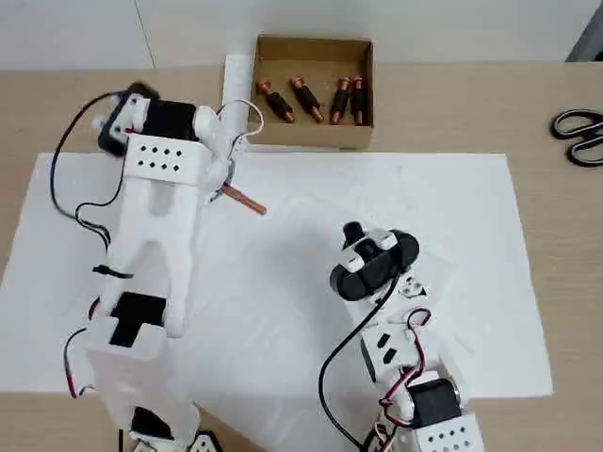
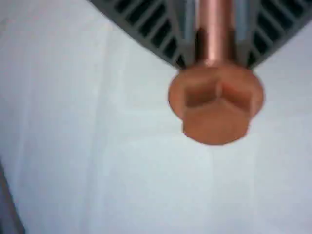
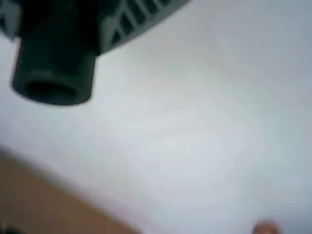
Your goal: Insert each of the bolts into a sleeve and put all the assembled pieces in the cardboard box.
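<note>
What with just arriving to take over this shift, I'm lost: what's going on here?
The left gripper holds a copper bolt above the white sheet, near the cardboard box. The right gripper holds a black sleeve, apart from the bolt. Four assembled pieces already lie in the box.

**A small robotics lab bench**

A pale wooden tabletop [image 1: 528, 104] stands against a plain white wall [image 1: 396, 19], with a white paper sheet [image 1: 283, 330] spread over it as a work surface. Two small arms sit side by side, the left arm [image 1: 160, 207] and the right arm [image 1: 396, 330], both with white plastic shells and bare cables [image 1: 323, 369] looping outside. A cardboard box [image 1: 316, 44] and scissors [image 1: 577, 132] lie near the tabletop's edges.
</note>
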You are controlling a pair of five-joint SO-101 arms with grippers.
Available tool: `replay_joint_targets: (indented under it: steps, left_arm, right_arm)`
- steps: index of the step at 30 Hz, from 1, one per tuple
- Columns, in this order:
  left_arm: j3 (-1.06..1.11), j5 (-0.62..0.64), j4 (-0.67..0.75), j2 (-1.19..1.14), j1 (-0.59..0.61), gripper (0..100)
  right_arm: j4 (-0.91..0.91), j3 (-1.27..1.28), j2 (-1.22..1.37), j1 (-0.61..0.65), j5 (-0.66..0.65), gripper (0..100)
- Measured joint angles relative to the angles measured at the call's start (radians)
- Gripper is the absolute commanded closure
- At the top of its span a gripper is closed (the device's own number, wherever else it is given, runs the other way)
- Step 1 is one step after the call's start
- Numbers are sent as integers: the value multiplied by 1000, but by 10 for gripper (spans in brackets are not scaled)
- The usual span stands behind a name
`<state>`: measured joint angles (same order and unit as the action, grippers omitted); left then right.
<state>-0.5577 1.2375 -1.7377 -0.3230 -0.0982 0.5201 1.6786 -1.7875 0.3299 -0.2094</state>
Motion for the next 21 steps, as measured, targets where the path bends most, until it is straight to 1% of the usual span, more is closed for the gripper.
replay_joint_targets:
  steps: [2, 5, 8, 11, 14, 18, 21]
  left_arm:
    - [0, -115, -2, 68, -12, 994]
    - [0, -226, -3, 227, -52, 994]
    - [0, -354, -3, 384, -115, 994]
    - [32, -499, 14, 486, -167, 994]
    - [92, -621, 107, 523, -164, 994]
    - [190, -746, 310, 549, -158, 994]
    - [290, -810, 423, 588, -218, 994]
  right_arm:
    - [-71, 0, 0, 20, 0, 994]
    - [-157, 0, 0, 51, 0, 994]
    - [-213, 0, 0, 95, 0, 994]
    - [-252, 0, 0, 127, 0, 994]
    - [-264, 0, 0, 127, 0, 994]
    - [-267, 0, 0, 135, 0, 994]
    - [-267, 0, 0, 132, 0, 994]
